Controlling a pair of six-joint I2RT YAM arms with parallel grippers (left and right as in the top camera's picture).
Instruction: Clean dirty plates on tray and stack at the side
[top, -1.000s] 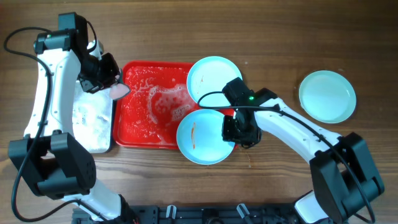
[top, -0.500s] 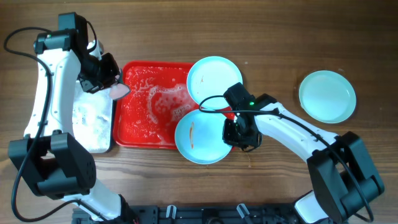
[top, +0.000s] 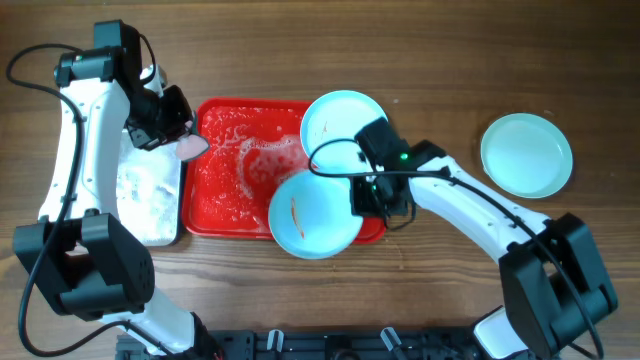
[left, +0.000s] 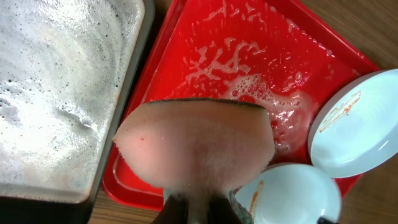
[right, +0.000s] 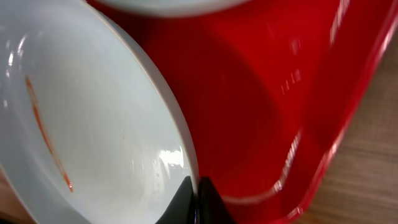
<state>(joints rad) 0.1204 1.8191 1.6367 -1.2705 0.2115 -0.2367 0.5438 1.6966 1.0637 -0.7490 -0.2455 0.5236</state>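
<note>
The smeared plate (top: 313, 213), overlapping the near edge of the red tray (top: 225, 160), is pinched at its right rim by the clenched fingers of the right gripper (top: 362, 196). The pink sponge (top: 190, 147) is clamped in the fingers of the left gripper (top: 176, 135) above the tray's left edge. The rim grip looks thin, so the plate is best moved slowly toward the sponge, clear of the second plate (top: 345, 120), with the orange streak (right: 46, 134) faced up for wiping.

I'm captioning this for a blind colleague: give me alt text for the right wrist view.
Jaws of the right gripper pinch the rim of a pale plate with an orange streak, the red tray behind it. A second plate's edge shows at top.
</note>
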